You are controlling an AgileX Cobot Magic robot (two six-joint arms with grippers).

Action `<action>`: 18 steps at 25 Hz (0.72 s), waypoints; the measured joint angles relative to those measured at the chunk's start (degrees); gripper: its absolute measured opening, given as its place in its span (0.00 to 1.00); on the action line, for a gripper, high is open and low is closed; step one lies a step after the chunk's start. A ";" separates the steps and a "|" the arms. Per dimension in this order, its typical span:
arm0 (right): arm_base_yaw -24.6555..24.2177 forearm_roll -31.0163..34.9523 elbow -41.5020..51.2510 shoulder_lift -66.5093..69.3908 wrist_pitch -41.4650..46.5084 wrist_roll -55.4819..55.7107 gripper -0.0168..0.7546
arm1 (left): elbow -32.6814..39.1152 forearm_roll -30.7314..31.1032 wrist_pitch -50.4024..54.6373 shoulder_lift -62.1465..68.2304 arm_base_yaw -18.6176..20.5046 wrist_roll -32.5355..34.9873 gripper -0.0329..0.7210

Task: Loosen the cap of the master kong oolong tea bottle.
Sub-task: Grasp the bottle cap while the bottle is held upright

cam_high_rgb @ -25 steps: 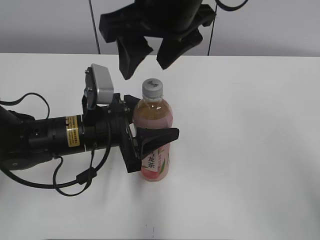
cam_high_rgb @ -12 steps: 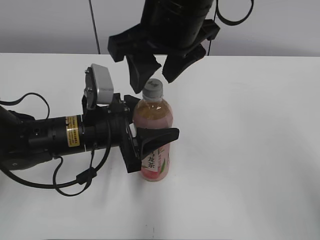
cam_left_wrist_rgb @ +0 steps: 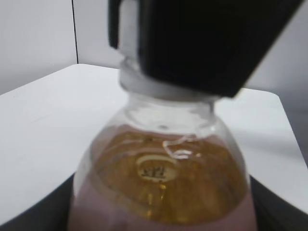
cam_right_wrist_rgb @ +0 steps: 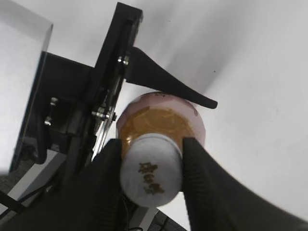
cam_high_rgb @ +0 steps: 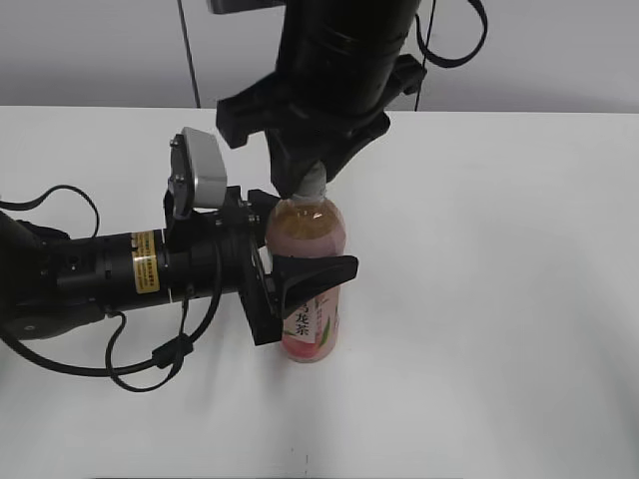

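Note:
The master kong oolong tea bottle (cam_high_rgb: 308, 235) stands upright on the white table (cam_high_rgb: 499, 299), with amber-pink tea and a pink label. My left gripper (cam_high_rgb: 324, 267) comes in from the left and is shut on the bottle's body, one finger across its front. My right gripper (cam_high_rgb: 308, 168) comes down from above, its two fingers pressed on either side of the white cap (cam_high_rgb: 314, 184). In the right wrist view the cap (cam_right_wrist_rgb: 151, 171) with its dark logo sits between the right gripper's fingers (cam_right_wrist_rgb: 152, 161). The left wrist view shows the bottle's shoulder (cam_left_wrist_rgb: 163, 178) close up and a sliver of the cap (cam_left_wrist_rgb: 144, 86).
The left arm (cam_high_rgb: 100, 269) with its cables lies along the table at the left. The right arm (cam_high_rgb: 344, 50) hangs over the bottle. A grey wall stands behind the table's far edge.
My right gripper has come down from above the bottle and its open fingers have closed round the cap. The left gripper and the bottle have not moved.

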 joint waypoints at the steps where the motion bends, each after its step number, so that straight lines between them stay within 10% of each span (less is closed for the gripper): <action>1: 0.00 0.00 0.00 0.00 0.00 -0.72 0.38 | -0.05 0.00 0.00 0.00 0.00 0.00 0.65; 18: 0.04 0.40 0.00 0.00 0.00 -43.23 0.38 | -0.05 0.24 0.00 0.00 0.00 0.00 0.65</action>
